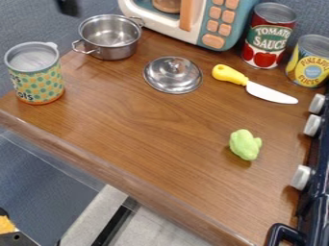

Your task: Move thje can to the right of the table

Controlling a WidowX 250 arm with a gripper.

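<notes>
Camera view: three cans stand upright on the one wooden table (pixel 147 125). A single one, the green-and-orange patterned can (pixel 38 84), is at the view's left end, near the table's edge; the other two, a red can (pixel 260 45) and a yellow can (pixel 297 66), stand side by side at the upper right. One dark bit of the gripper (pixel 68 6) shows at the top edge, above and apart from the patterned can, and I cannot tell whether it is open or closed. There is one metal pot (pixel 110 50) with two handles, one metal lid (pixel 172 81) lying just beside it, knob up, and one knife (pixel 270 94) with a yellow handle and a white blade, lying between the lid and the yellow can. One light green toy (pixel 244 144) lies nearer the front. Behind sits one toy microwave (pixel 215 29), and along the right edge is one dark stove (pixel 315 197) with three pale knobs (pixel 302 177).
</notes>
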